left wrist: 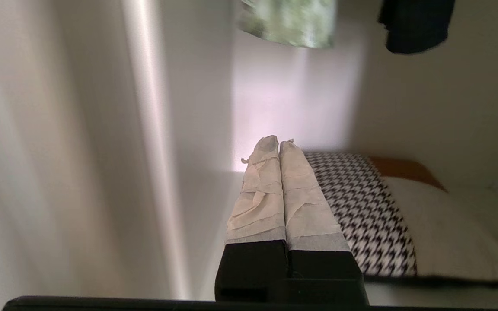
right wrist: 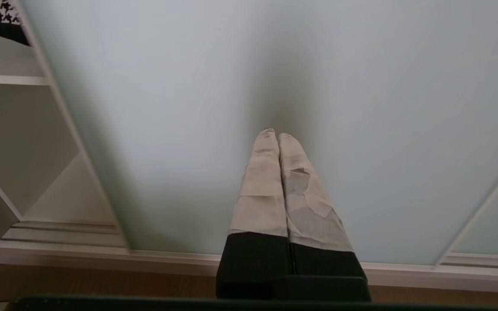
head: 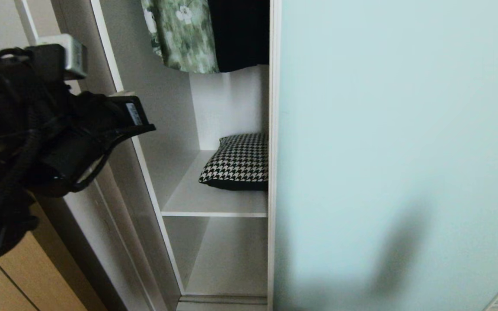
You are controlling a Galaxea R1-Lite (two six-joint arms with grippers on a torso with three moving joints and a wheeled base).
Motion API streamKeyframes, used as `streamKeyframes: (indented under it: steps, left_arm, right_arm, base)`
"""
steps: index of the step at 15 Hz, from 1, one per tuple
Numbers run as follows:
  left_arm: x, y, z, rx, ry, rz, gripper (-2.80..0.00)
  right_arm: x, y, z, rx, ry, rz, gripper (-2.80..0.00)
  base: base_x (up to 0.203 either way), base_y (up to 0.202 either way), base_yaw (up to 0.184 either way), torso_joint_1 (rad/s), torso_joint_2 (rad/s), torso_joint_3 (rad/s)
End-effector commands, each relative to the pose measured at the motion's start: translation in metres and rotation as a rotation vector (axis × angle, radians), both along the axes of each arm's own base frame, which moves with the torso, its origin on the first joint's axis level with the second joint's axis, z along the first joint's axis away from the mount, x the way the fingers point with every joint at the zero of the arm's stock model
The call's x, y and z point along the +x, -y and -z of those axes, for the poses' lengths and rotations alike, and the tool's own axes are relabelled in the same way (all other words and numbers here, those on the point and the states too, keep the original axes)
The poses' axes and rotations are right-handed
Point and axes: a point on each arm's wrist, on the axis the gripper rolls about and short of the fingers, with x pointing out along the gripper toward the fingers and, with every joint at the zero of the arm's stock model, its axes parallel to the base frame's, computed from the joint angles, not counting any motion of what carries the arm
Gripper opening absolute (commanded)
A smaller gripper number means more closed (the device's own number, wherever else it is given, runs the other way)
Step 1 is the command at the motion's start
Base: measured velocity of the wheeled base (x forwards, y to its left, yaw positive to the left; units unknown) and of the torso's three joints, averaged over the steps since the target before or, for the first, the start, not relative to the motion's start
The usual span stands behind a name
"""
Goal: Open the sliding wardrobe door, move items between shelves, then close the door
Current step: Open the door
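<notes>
the tall frosted pale aqua glass sliding door with its thin white frame (head: 396, 129) is seen pushed aside to the right, so the white wardrobe compartment is open on its left part. inside, two flat white shelves are visible: an upper shelf (head: 197, 198) and a lower shelf (head: 227, 268), which is bare in the part that shows. a green floral garment (head: 180, 34) and a black garment (head: 240, 32) are hung above. the rectangular cushion with black-and-white houndstooth and a plain grey-beige part (left wrist: 383, 216) is lying on the upper shelf, partly hidden behind the door edge.

the opening step seems still in hand; the moving step is judged to be yet to come. the left gripper (left wrist: 279, 144) is held before the opening, near the cushion but not touching, its taped fingers pressed together and holding nothing. they must be opened before the cushion is grasped. the right gripper (right wrist: 275, 134), fingers closed and empty also, is parked low before the glass door.
</notes>
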Motion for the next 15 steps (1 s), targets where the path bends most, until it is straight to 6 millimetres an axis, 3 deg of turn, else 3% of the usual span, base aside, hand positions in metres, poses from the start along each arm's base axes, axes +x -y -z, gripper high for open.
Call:
streamKeyframes:
  steps: [1,4,10,12,15]
  left_arm:
    - [-0.077,-0.03,-0.03,-0.019,0.043,-0.034,-2.8]
    - [-0.145,-0.061,-0.01,-0.023,0.012,-0.149,-2.8]
    - [-0.262,-0.084,0.075,-0.05,0.064,-0.247,-2.8]
    - [-0.276,-0.084,0.107,-0.078,0.039,-0.284,-2.8]
    - [-0.28,-0.083,0.158,-0.073,-0.023,-0.296,-2.8]
  right_arm:
    - [0.0,0.0,0.0,0.0,0.0,0.0,-2.8]
    - [0.0,0.0,0.0,0.0,0.001,0.0,-2.8]
    - [0.0,0.0,0.0,0.0,-0.001,0.0,-2.8]
    - [0.0,0.0,0.0,-0.001,0.001,0.0,-2.8]
    - [0.0,0.0,0.0,0.0,0.001,0.0,-2.8]
  base:
    - [0.0,0.0,0.0,0.0,0.0,0.0]
    - [0.0,0.0,0.0,0.0,0.0,0.0]
    - [0.0,0.0,0.0,0.0,0.0,0.0]
    - [0.0,0.0,0.0,0.0,0.0,0.0]
    - [0.0,0.0,0.0,0.0,0.0,0.0]
